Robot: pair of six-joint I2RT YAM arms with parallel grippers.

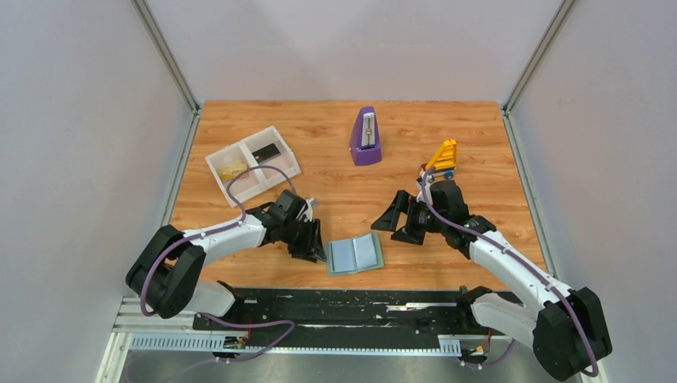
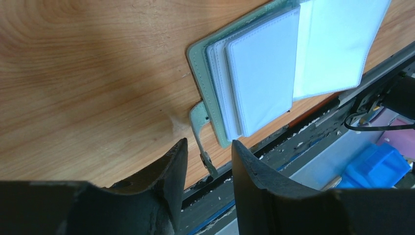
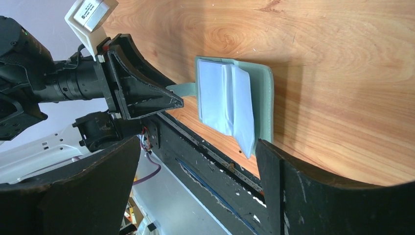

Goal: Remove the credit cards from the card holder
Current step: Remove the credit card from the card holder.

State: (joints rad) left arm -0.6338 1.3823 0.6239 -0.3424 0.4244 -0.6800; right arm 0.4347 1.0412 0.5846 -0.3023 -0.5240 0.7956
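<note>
- The card holder (image 1: 355, 255) lies open and flat on the surface (image 1: 447, 120), low in the centre of the top view, close to the near edge.
- Its clear pockets look pale and empty in both wrist views. A yellowish card (image 1: 233, 169) and a dark card (image 1: 266, 152) lie in separate compartments of the white tray (image 1: 239, 142) at upper left, so the task looks nearly done.
- The left fingers (image 2: 176, 161) are partly open at the bottom of their own view. The strap tab (image 2: 198, 120) runs between them, and I see no clamp on it.
- The right fingers (image 3: 293, 196) gape wide and hold nothing, hovering above the holder's far side.
- The step in hand seems to be pinning the holder by its tab. Close squarely on the strap near the snap, low to the wood, and avoid tugging, since the holder could slide off the near edge.
- With the tab pinned, the right fingers could leaf the loose pocket page to confirm that nothing hides beneath.
</note>
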